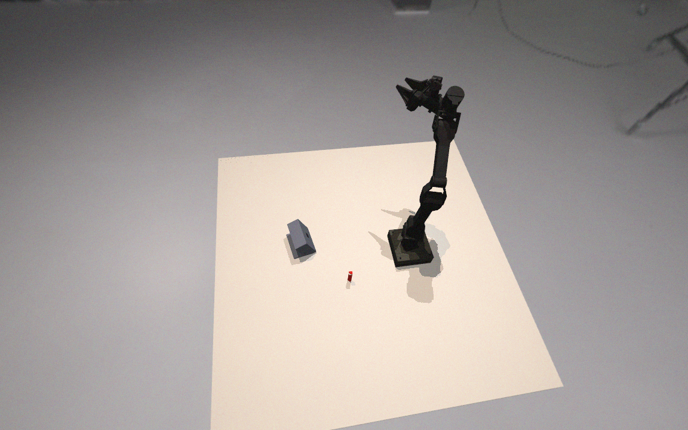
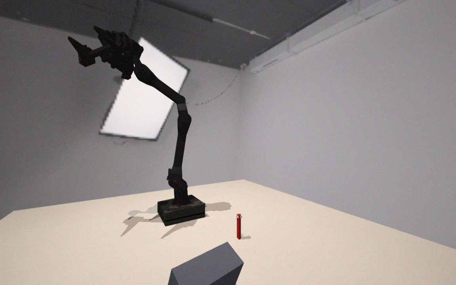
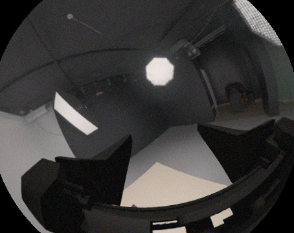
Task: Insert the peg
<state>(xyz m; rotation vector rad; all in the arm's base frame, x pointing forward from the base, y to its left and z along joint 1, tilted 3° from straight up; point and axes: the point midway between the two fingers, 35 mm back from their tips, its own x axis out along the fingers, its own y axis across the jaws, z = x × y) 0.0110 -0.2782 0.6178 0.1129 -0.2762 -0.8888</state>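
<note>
A red peg (image 1: 349,276) (image 2: 238,228) stands upright on the table, with a pale band near its top. A grey-blue block (image 1: 300,237) (image 2: 206,265) with a sloped panel sits on the table. A dark hole (image 1: 307,235) shows in its face in the top view; the face is turned away in the exterior view. My gripper (image 1: 401,82) (image 2: 82,31) (image 3: 165,132) is open and empty. It is high above the table, far from the peg and the block, with its fingers pointing outward and somewhat up. The peg does not show in the wrist view.
The pale table top (image 1: 282,331) (image 2: 311,240) bears the peg, the block and the arm's base (image 1: 409,254) (image 2: 181,211). In the top view the peg stands between the block and the base, nearer the bottom of the picture. Arm shadows lie around the base.
</note>
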